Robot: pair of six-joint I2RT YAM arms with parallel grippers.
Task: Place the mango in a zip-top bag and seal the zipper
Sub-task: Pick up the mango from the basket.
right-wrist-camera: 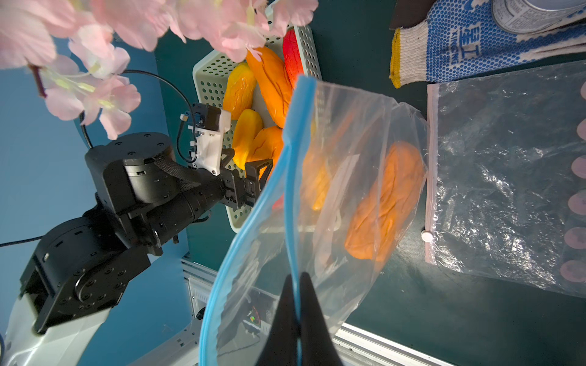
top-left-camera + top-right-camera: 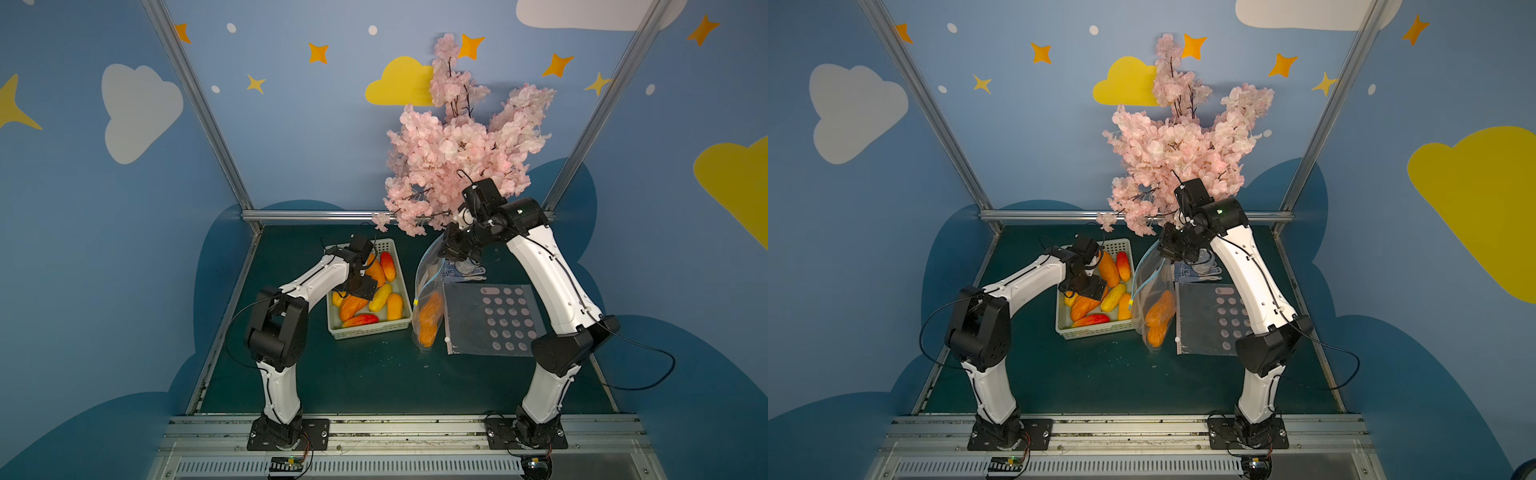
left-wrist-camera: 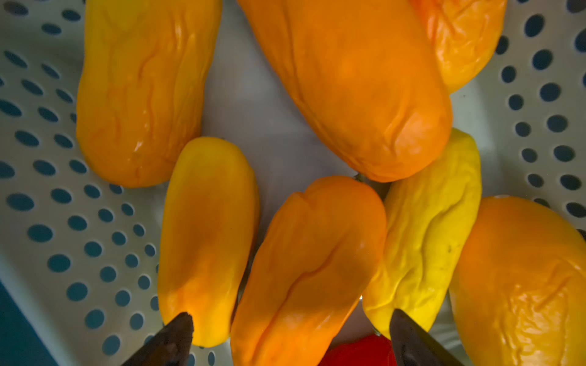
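Mango [image 2: 428, 322] inside zip-top bag [image 2: 430, 266], mouth unsealed. The orange fruit lies at the bag's low end, which rests on the table [image 2: 353, 382] between the basket [image 2: 365, 331] and a second bag [image 2: 490, 320] lying flat. From there the film rises to the right end effector [image 1: 299, 282], whose jaws are clenched on the blue zipper strip [image 1: 289, 190]. The mouth gapes in a wide loop.

Judged handling: the fruit is wrinkled-skinned, probably a soft, light replica that yields under pressure and rolls little. The film is thin, limp and slippery and has no shape of its own, so the stiffer zipper strip is the sound place to hold. Sealing likely wants a second hold further along that strip.

Left end effector [image 3: 291, 329] hangs over the basket with jaws spread wide above loose mangoes [image 2: 376, 299], grasping nothing.

Surface: a dark green mat, flat, bare at the front, seemingly grippy enough to steady the bag's base. The second bag, printed with pale dots, lies just beside the held one; beyond it are a knitted glove [image 1: 459, 47] and a can [image 1: 532, 12]. Farthest back, a pink blossom branch [image 2: 453, 137] overhangs the right arm — a snag risk — in front of blue walls [image 2: 291, 124] painted with clouds and stars.
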